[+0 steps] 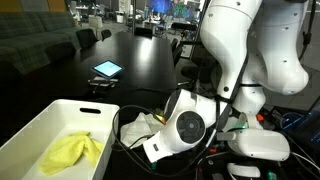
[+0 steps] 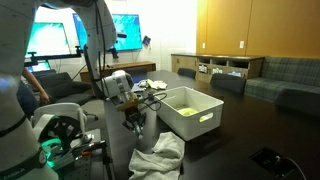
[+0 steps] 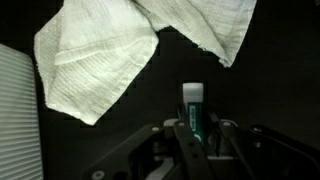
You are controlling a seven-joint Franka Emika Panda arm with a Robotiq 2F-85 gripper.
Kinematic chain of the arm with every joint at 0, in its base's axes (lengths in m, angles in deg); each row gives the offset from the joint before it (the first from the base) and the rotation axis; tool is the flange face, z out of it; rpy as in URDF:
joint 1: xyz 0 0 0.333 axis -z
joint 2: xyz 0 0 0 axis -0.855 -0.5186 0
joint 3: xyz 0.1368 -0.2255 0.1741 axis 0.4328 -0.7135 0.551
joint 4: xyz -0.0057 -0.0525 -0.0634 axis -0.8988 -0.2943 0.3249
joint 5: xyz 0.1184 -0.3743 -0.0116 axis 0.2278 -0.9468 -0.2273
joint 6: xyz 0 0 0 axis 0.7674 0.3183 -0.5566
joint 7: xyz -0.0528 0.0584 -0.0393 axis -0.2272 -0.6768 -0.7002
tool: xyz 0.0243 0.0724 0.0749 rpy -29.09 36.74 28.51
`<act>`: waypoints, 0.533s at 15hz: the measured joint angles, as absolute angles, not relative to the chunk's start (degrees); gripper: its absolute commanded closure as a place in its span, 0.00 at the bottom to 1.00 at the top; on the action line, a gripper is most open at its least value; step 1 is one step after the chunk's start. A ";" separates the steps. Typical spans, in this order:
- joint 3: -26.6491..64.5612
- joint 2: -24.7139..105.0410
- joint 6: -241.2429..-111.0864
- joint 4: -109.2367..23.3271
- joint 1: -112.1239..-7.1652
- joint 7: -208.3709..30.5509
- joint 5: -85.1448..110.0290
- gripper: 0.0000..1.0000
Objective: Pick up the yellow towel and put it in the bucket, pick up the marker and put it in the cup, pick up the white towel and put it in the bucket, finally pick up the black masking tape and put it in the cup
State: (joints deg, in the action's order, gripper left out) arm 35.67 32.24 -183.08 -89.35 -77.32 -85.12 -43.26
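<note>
My gripper (image 3: 196, 135) is shut on a green marker with a white cap (image 3: 194, 103), which stands up between the fingers in the wrist view. The white towel (image 3: 110, 55) lies crumpled on the black table just beyond the marker; it also shows in both exterior views (image 1: 140, 126) (image 2: 160, 155). The yellow towel (image 1: 72, 150) lies inside the white bucket (image 1: 40, 120), a rectangular bin also seen in an exterior view (image 2: 200, 118). The gripper (image 2: 134, 117) hangs low beside the bin and next to the white towel. The cup and the black masking tape are not in view.
A tablet with a lit screen (image 1: 107, 69) lies further back on the black table. The bin's ribbed wall (image 3: 14, 110) is at the left edge of the wrist view. A dark flat object (image 2: 266, 158) lies on the table beyond the bin. Cables hang around the arm.
</note>
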 measured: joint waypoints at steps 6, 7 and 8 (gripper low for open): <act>36.82 36.73 -193.69 -91.33 -74.97 -84.92 -39.91 0.84; 36.85 37.39 -196.28 -91.90 -74.38 -84.56 -39.09 0.84; 36.85 37.92 -198.87 -92.46 -73.78 -84.17 -38.42 0.84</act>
State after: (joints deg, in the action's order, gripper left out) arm 36.85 37.92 -198.87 -92.46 -73.78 -84.17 -38.42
